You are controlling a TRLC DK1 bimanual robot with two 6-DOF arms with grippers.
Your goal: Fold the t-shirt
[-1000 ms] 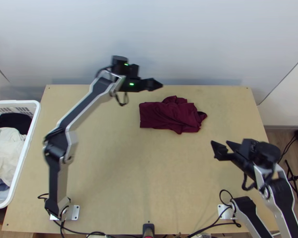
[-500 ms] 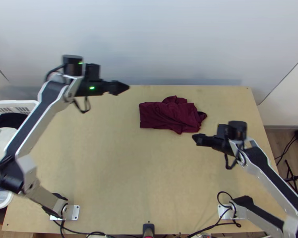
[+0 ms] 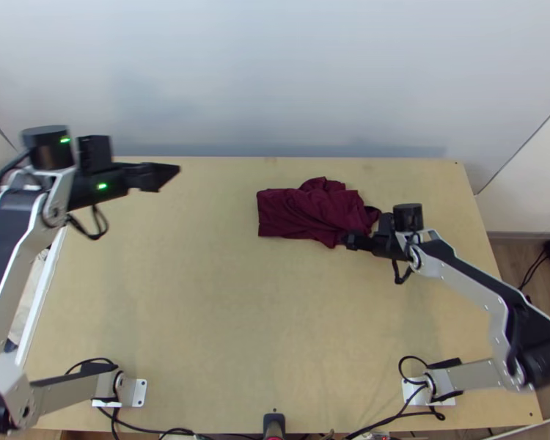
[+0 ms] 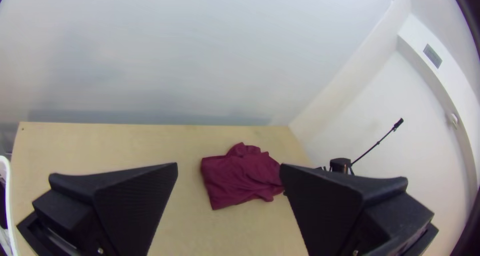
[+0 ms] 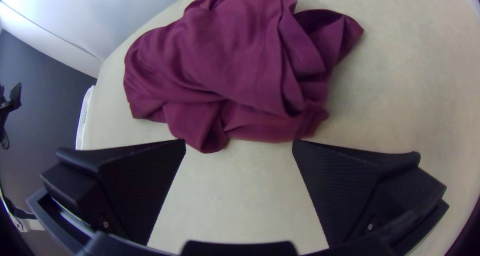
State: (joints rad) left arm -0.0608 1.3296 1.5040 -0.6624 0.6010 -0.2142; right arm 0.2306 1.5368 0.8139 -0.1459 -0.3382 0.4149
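My left tool has its fingers spread, well apart from the shirt. The shirt lies folded and rumpled toward the far side of the desk. I have my right tool spread too, near the shirt's near edge.

2 arms | 2 end effectors | 1 t-shirt | 1 table | 1 basket
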